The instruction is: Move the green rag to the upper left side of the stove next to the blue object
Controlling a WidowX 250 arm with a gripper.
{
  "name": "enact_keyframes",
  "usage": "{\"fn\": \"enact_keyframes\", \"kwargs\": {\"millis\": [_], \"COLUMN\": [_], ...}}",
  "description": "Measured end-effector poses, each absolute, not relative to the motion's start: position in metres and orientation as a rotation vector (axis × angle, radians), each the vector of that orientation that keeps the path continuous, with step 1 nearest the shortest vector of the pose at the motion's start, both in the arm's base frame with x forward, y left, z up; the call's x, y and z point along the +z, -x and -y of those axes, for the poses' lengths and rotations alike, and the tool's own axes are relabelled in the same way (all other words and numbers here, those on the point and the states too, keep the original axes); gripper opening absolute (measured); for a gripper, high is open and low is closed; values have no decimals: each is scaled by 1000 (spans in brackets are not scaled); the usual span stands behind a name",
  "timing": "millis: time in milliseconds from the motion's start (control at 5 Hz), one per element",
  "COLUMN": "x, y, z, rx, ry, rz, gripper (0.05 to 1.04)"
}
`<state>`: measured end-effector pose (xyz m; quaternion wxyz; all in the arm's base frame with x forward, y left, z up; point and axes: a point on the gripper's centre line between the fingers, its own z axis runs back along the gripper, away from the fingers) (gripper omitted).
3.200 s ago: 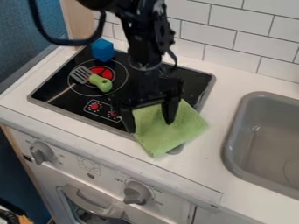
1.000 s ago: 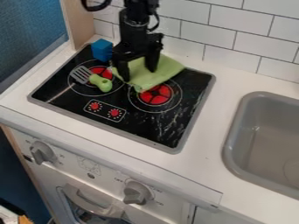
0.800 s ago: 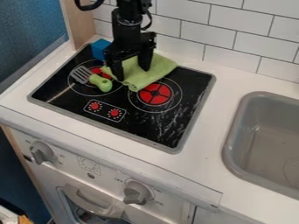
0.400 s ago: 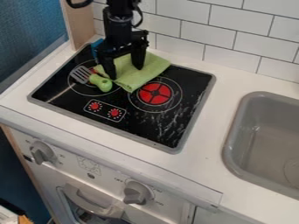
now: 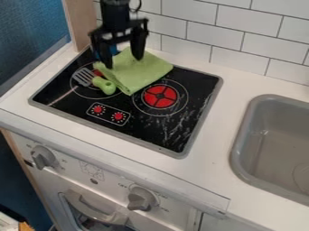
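Beside one green rag (image 5: pixel 138 73), one slotted spatula (image 5: pixel 105 85) and one blue block (image 5: pixel 113 49), partly behind one unclenched pincer (image 5: pixel 124 62).

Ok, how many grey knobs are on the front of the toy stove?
2. One grey knob is near the left end of the front panel, the other knob toward its right end. Nothing blocks the panel, so none seems hidden.
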<state>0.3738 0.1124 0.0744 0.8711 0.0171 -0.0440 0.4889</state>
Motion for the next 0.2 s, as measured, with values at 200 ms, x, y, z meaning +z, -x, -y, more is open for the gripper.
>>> {"fn": "enact_keyframes", "kwargs": {"millis": [200], "x": [107], "y": [-372], "z": [-111], "rx": [1012], "ry": [-4], "rz": [151], "gripper": [1000]}}
